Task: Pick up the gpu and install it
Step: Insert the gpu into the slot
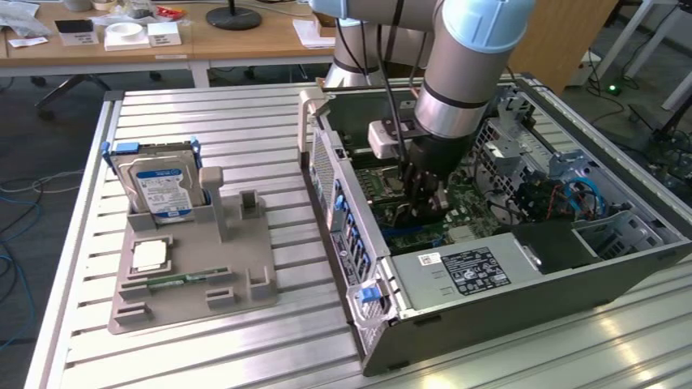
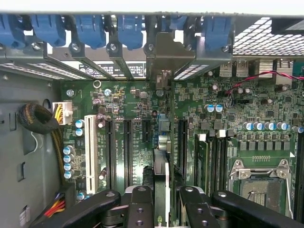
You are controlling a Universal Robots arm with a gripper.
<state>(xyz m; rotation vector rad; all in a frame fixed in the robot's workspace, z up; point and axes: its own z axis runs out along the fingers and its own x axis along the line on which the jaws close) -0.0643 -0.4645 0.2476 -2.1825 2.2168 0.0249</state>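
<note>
My gripper [image 1: 420, 209] is down inside the open computer case [image 1: 368, 275], over the green motherboard [image 2: 133, 102]. It is shut on the gpu [image 2: 162, 173], which I see edge-on as a thin card between the two black fingers [image 2: 140, 206] in the wrist view. The card's silver end bracket [image 2: 166, 54] reaches the row of rear slot openings with blue clips [image 2: 128, 28]. The card stands upright, in line with a gap between the long black expansion slots [image 2: 127, 142]. I cannot tell whether its lower edge touches a slot.
A grey parts holder [image 1: 190, 304] on the slatted table carries a blue-labelled hard drive [image 1: 162, 193], a small chip [image 1: 148, 257] and a green RAM stick [image 1: 178, 280]. Inside the case are a power supply [image 1: 476, 271], cable bundles [image 2: 40, 118] and the CPU socket [image 2: 259, 183].
</note>
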